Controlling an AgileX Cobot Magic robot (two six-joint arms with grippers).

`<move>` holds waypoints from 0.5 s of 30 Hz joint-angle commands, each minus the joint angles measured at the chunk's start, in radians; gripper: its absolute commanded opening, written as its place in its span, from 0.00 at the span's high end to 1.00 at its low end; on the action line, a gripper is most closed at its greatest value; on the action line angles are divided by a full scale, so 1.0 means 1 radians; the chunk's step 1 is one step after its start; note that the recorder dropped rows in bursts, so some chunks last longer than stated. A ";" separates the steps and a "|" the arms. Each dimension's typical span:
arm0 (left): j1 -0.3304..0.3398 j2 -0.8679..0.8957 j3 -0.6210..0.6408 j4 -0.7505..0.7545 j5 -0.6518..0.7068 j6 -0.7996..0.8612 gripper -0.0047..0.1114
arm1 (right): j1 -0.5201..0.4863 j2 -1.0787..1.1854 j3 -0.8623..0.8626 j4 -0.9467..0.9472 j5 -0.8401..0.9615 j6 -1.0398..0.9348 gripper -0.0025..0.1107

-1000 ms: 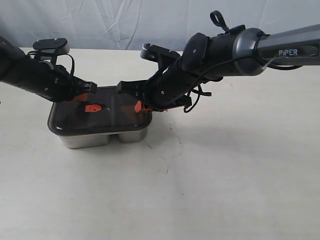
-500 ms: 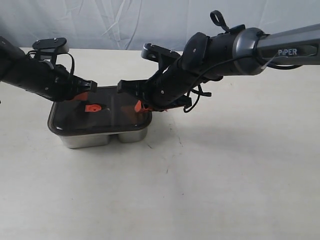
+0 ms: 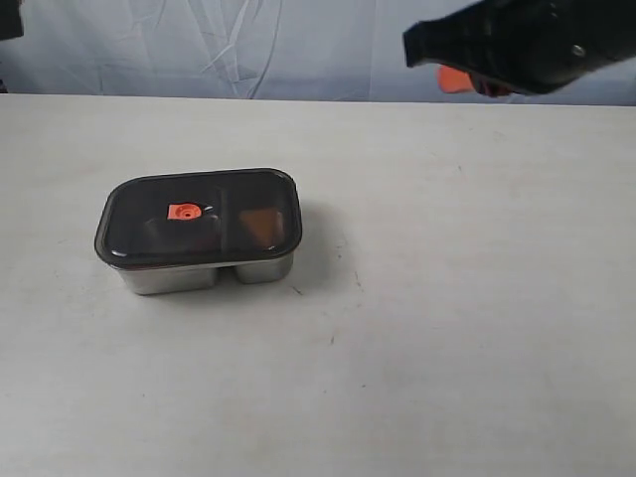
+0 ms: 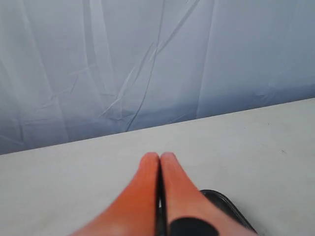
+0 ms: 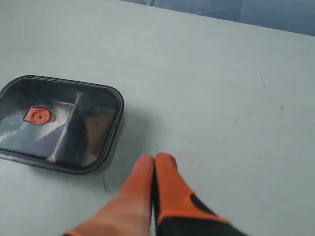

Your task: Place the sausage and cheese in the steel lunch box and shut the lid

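Observation:
The steel lunch box (image 3: 199,274) stands left of centre on the table, with the dark translucent lid (image 3: 234,194) sitting flat on it and its orange valve (image 3: 183,211) facing up. Through the lid a dull orange-brown shape, the cheese (image 3: 260,225), shows in the right compartment; it is also visible in the right wrist view (image 5: 97,129). I cannot make out the sausage under the dark lid. My right gripper (image 3: 453,78) hangs blurred at the upper right, far from the box, its orange fingertips (image 5: 156,158) pressed together. My left gripper (image 4: 160,157) is shut on nothing and faces the backdrop.
A pale blue wrinkled curtain (image 3: 248,50) runs along the table's far edge. The table top (image 3: 447,318) is off-white with a few small dark specks. A dark rounded edge (image 4: 229,205) shows under the left fingers; I cannot tell what it is.
Both grippers have come off the lid. The left arm has gone out of the exterior view to the upper left, and the right arm has swung up to the upper right. The lid stays on the box.

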 commanded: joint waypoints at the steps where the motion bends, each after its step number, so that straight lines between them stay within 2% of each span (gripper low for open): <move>1: -0.005 -0.146 0.127 0.034 0.019 0.001 0.96 | -0.005 -0.165 0.196 -0.016 -0.078 0.006 0.98; 7: -0.005 -0.227 0.201 0.099 0.112 -0.001 0.96 | -0.005 -0.292 0.399 0.023 -0.114 0.006 0.98; 15: -0.005 -0.232 0.201 0.099 0.127 -0.001 0.96 | -0.005 -0.305 0.441 0.023 -0.105 0.006 0.98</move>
